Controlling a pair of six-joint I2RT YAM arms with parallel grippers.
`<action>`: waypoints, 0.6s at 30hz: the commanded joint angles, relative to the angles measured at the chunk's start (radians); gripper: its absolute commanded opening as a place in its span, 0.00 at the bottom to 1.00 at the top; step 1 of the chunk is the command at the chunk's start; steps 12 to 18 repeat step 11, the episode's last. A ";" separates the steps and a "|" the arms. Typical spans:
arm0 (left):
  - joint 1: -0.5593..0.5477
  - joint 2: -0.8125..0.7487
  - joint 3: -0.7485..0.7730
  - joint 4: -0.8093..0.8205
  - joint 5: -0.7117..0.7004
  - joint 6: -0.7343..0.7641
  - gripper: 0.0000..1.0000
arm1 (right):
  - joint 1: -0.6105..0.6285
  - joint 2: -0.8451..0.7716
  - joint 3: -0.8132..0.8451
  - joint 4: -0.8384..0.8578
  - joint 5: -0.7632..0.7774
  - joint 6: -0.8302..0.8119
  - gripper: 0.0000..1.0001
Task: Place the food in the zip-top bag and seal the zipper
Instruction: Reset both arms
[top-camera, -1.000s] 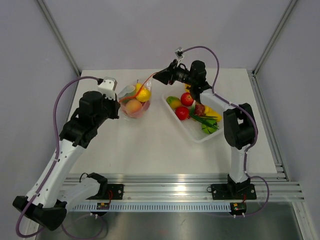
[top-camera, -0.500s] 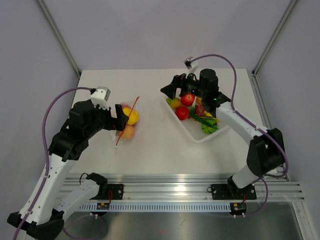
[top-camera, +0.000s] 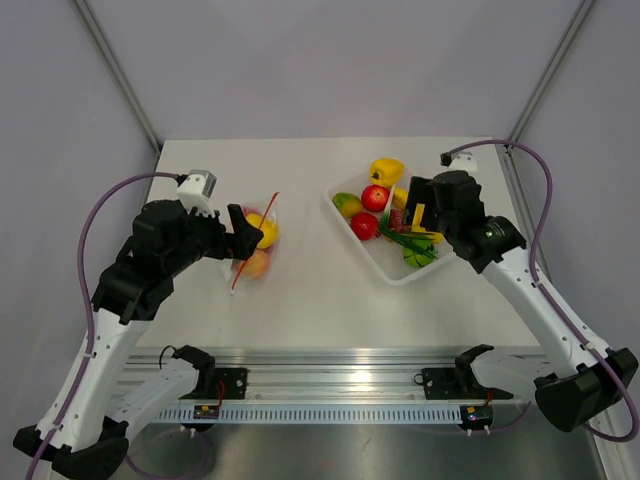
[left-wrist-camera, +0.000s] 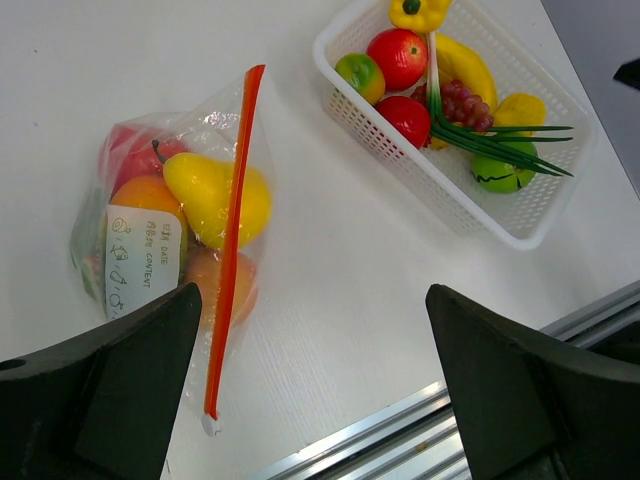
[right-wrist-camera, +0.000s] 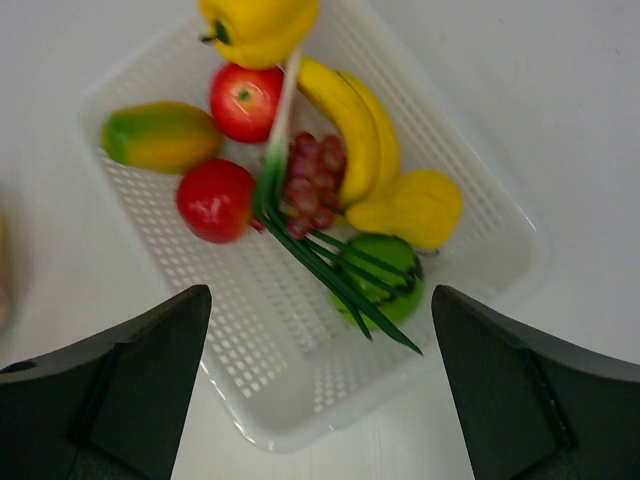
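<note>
Wide and empty – left gripper (left-wrist-camera: 312, 300) and right gripper (right-wrist-camera: 320, 300), nothing between the fingers
The left hangs over the zip-top bag (left-wrist-camera: 150, 250) – lying flat, well left of the white tray (right-wrist-camera: 300, 425), a yellow pear (left-wrist-camera: 215, 195) and other food (left-wrist-camera: 145, 195) inside, the zipper (left-wrist-camera: 235, 230) straight along its mouth; the right hovers over the tray's fruit, a yellow pepper (right-wrist-camera: 258, 25) at the far end

On the table (top-camera: 300, 300), the zip-top bag (left-wrist-camera: 150, 240) lies to my left with food (left-wrist-camera: 215, 195) inside, its zipper (left-wrist-camera: 232, 250) along the edge facing the tray (left-wrist-camera: 470, 205). The tray sits to my right, well apart from the bag, holding more food; a pepper (right-wrist-camera: 258, 25) rests at its far end
</note>
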 joint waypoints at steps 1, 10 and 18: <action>0.003 -0.017 -0.018 0.021 0.031 -0.020 0.98 | 0.000 -0.081 -0.047 -0.175 0.208 0.073 0.99; 0.003 0.021 0.010 0.023 0.028 -0.022 0.99 | 0.000 -0.164 -0.172 -0.200 0.305 0.169 0.99; 0.003 0.032 0.014 0.024 0.027 -0.022 0.99 | 0.000 -0.164 -0.172 -0.206 0.309 0.182 0.99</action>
